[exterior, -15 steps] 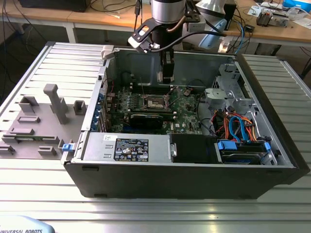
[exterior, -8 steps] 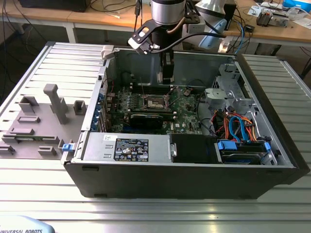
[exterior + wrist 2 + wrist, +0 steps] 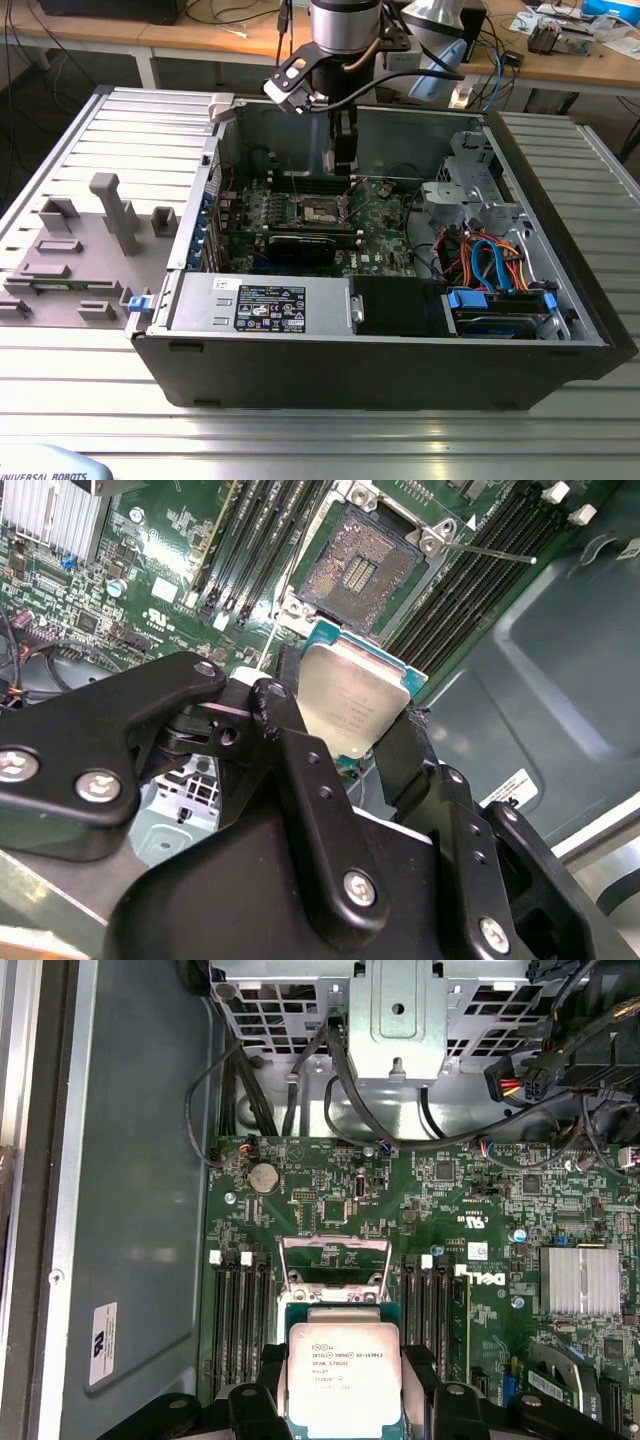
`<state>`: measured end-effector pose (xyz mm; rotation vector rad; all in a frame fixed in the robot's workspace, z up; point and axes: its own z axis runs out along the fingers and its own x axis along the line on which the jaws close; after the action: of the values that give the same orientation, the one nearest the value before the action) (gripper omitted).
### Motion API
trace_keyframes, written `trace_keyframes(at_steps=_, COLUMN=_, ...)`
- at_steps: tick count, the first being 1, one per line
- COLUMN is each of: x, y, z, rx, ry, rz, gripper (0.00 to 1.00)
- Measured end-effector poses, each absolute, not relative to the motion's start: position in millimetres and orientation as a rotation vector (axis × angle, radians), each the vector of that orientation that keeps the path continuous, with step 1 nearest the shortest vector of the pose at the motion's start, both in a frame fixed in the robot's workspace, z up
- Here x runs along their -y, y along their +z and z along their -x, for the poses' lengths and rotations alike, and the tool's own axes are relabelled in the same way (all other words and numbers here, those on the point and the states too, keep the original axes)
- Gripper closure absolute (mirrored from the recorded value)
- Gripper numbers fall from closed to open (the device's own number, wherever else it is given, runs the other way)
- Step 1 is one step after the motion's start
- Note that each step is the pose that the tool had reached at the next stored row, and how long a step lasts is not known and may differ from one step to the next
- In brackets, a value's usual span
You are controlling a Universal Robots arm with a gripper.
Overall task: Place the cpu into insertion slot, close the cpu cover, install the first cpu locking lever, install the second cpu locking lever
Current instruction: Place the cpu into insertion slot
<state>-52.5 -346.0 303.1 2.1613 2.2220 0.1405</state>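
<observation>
My gripper [image 3: 345, 712] is shut on the cpu [image 3: 352, 705], a flat square chip with a silver-grey top and a green edge, pinched between two black fingers [image 3: 285, 725]. In the first wrist view the cpu [image 3: 343, 1375] hangs above the green motherboard [image 3: 330, 1180], just short of the cpu cover [image 3: 335, 1252], whose thin silvery frame stands raised. The insertion slot [image 3: 358, 568] lies uncovered with its dark centre showing, apart from the chip. A thin locking lever [image 3: 490, 552] sticks out beside it. In the exterior view the gripper [image 3: 342, 165] hangs inside the open case above the slot [image 3: 314, 210].
Black memory slots [image 3: 250, 540] flank the socket on both sides. A black graphics card [image 3: 300, 245] lies in front of it, a power supply [image 3: 260, 300] at the case's near wall, and cables and a drive cage [image 3: 490, 260] at the exterior view's right. Grey fixtures [image 3: 110, 215] stand left.
</observation>
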Motion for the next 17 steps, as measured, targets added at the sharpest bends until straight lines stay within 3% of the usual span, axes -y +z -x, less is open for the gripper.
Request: trace_keyframes(at_steps=17, x=340.8, y=276.1, z=64.5, rx=-2.221, ry=0.14, rz=-2.162, gripper=0.46)
